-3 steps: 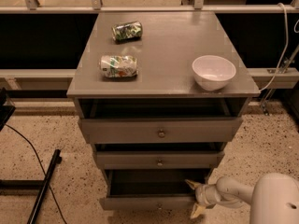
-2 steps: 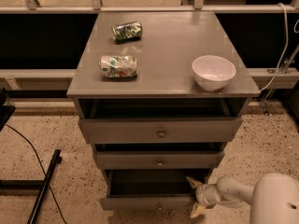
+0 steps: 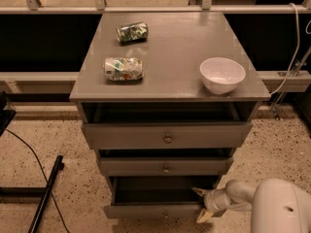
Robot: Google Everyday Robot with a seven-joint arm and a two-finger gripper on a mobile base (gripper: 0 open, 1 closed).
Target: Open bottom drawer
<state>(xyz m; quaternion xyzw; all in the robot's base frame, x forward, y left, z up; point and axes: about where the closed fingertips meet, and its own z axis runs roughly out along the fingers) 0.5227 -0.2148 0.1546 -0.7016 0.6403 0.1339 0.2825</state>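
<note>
The tool [image 3: 200, 205] sits low at about 5 o'clock in the camera view, on the end of a white arm [image 3: 279, 208] that comes in from the bottom right corner. Its two pale fingers are spread apart, one tip above the other, at the right end of the bottom drawer [image 3: 155, 211]; whether they touch the front cannot be told. That drawer, at 6 o'clock, stands pulled out, its dark inside showing behind the slim grey front. Above it are the middle drawer [image 3: 165, 166] and the top drawer [image 3: 167, 136]. On the counter [image 3: 170, 42], a white bowl [image 3: 222, 74] stands at 3 o'clock, with a crushed can [image 3: 124, 68] at 9 o'clock and a second can [image 3: 131, 32] at 11 o'clock. A black cable [image 3: 29, 149] trails over the speckled floor [image 3: 68, 178] at 8 o'clock.
</note>
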